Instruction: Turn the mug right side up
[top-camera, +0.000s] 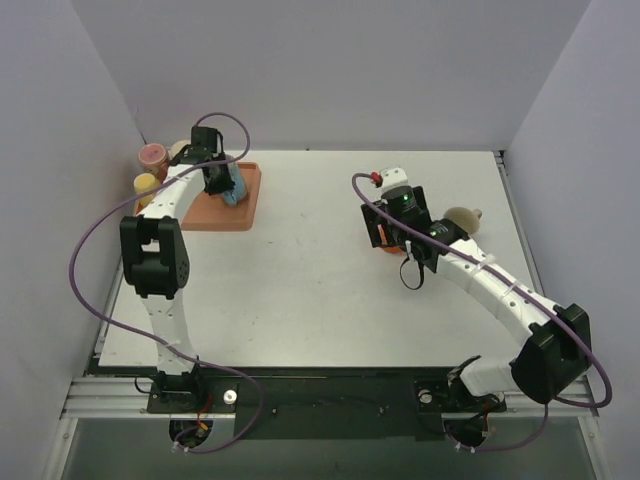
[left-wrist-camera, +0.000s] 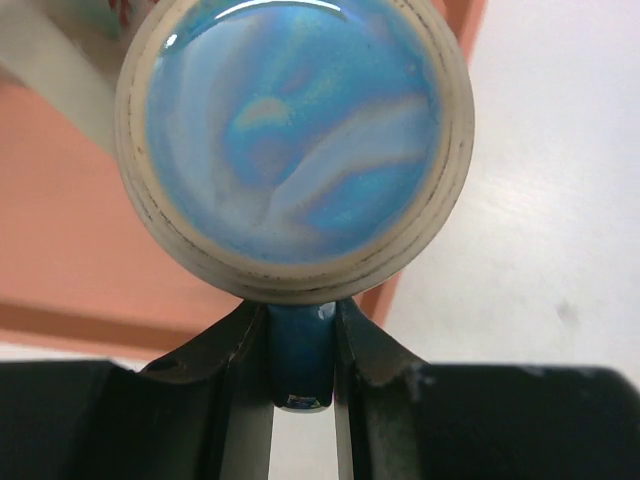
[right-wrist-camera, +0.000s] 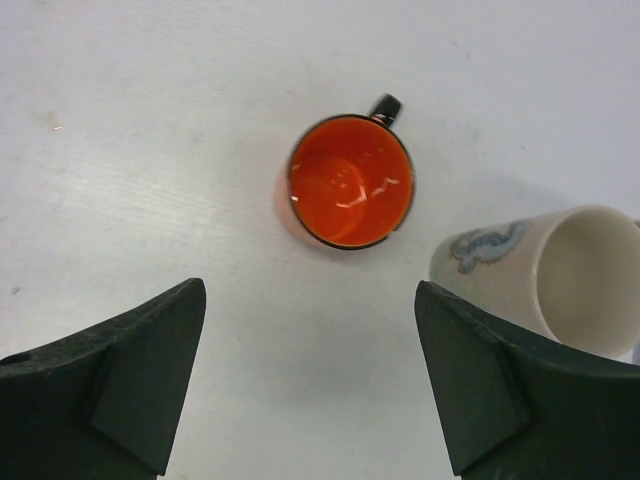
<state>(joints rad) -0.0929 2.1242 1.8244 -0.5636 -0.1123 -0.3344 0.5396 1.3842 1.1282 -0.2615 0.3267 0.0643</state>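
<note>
Pinching the glazed handle (left-wrist-camera: 300, 352), the left pincer (left-wrist-camera: 300, 335) is clenched on the blue mug (left-wrist-camera: 295, 140) over the right edge of the tray (left-wrist-camera: 70, 250) at far left — stiff, slick, breakable ceramic, so that handle grip looks liable to swivel — while the right pincer (right-wrist-camera: 305, 300) gapes idle.

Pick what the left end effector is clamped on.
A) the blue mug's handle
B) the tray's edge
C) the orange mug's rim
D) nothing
A: the left wrist view shows the left end effector shut on the handle of the blue mug.
</note>
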